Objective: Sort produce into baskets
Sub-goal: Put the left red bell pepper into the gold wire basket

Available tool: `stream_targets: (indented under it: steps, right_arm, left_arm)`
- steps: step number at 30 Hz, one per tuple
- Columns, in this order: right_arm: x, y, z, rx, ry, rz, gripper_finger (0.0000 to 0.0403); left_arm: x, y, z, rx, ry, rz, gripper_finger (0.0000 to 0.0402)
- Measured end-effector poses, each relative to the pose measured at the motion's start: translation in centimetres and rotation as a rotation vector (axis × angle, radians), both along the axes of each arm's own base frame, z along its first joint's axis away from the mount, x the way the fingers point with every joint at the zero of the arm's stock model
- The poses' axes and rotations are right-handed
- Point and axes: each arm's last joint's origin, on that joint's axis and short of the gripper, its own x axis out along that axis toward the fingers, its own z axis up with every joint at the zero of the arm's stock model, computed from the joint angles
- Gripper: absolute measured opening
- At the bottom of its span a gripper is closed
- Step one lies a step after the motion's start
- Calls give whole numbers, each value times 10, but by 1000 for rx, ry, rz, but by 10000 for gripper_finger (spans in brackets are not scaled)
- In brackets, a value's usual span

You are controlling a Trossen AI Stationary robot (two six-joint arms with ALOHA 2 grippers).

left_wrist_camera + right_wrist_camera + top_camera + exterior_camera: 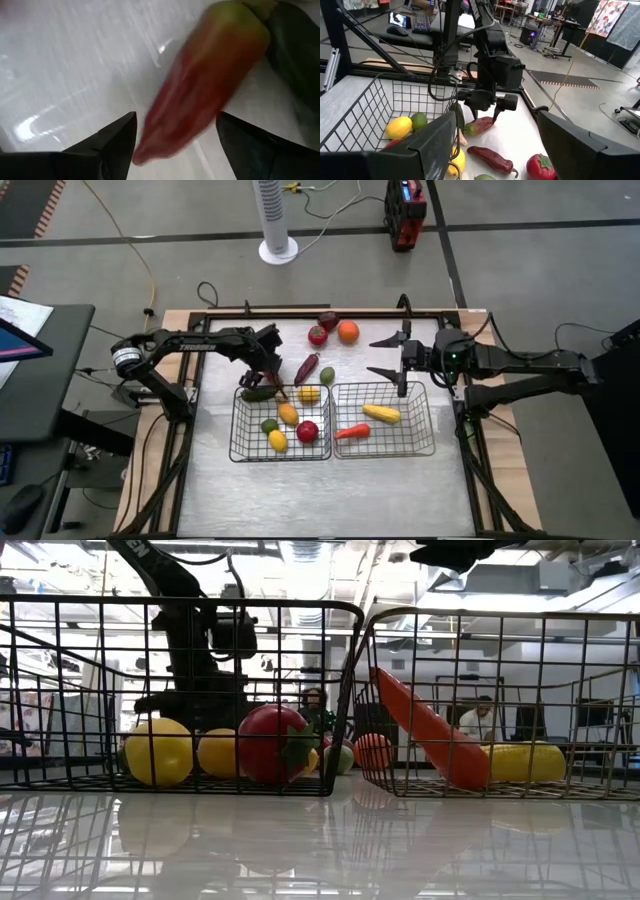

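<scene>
Left gripper: your left gripper (pixel 484 106) was down on the table just behind the left basket (pixel 240 412), its fingers (pixel 112 137) spread either side of a long red pepper (pixel 200 105) but not yet pinching it.
Pepper: it lay flat on the table beside the basket's back rim, with a dark green vegetable (pixel 258 393) right against it.
Step in hand: by my reading, you were picking up that pepper (the grasp looked unfinished).
Next move: you needed to close on the pepper alone, lift clear of the rim, then carry it to the right basket (pixel 425 420).
Right gripper: your right gripper (pixel 385 356) waited above the table behind the right basket, fingers apart and empty.
Hard to make out: the pepper's far end was cut off in the left wrist view; whether the pads touched it, I couldn't tell.
</scene>
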Motion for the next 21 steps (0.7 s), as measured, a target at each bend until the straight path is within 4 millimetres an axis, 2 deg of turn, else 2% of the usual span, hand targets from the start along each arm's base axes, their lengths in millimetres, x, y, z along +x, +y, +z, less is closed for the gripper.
stream_targets:
  steps: [5,14,21]
  right_arm:
    - [0,0,0,0,0,0,310]
    - [0,0,0,-4,1,1,310]
    - [0,0,0,-3,1,1,310]
  left_arm:
    - [3,1,0,21,-25,-29,236]
    - [1,0,0,11,-13,-26,128]
    - [2,1,1,15,-22,-18,66]
